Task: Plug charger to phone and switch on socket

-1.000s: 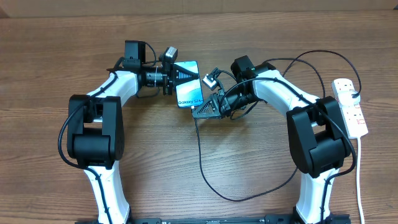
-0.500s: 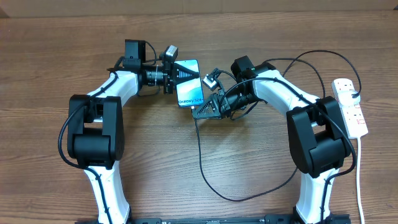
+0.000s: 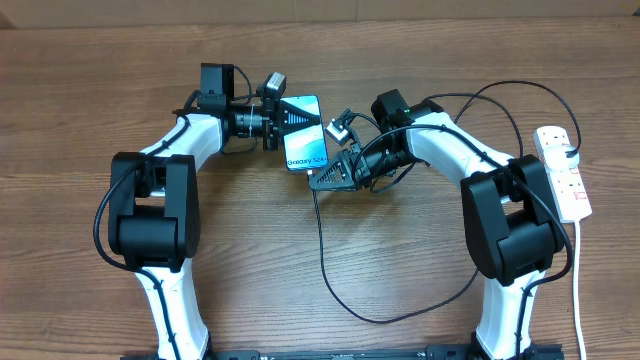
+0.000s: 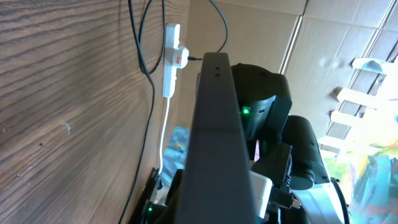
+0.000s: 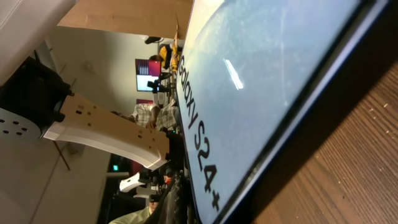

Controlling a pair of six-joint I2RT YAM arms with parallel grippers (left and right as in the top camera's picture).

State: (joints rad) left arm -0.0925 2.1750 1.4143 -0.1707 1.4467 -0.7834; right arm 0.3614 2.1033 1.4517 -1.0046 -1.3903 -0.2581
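Arms both bend inward: left claw (image 3: 289,118) grips phone (image 3: 305,152) edge, right claw (image 3: 322,182) closed on charger (image 3: 322,250) beside it.

Brown wood-grain table (image 3: 80,80), grain running left to right. Carries the white socket (image 3: 565,172) flat at the right edge, red switches up, its white cord (image 3: 578,290) trailing toward the near edge. Bears the charger (image 3: 322,250) too, thin black cable looping across the middle and right. Near the far middle, the phone (image 3: 300,140), lit screen up, tilted; contact with the wood unclear.
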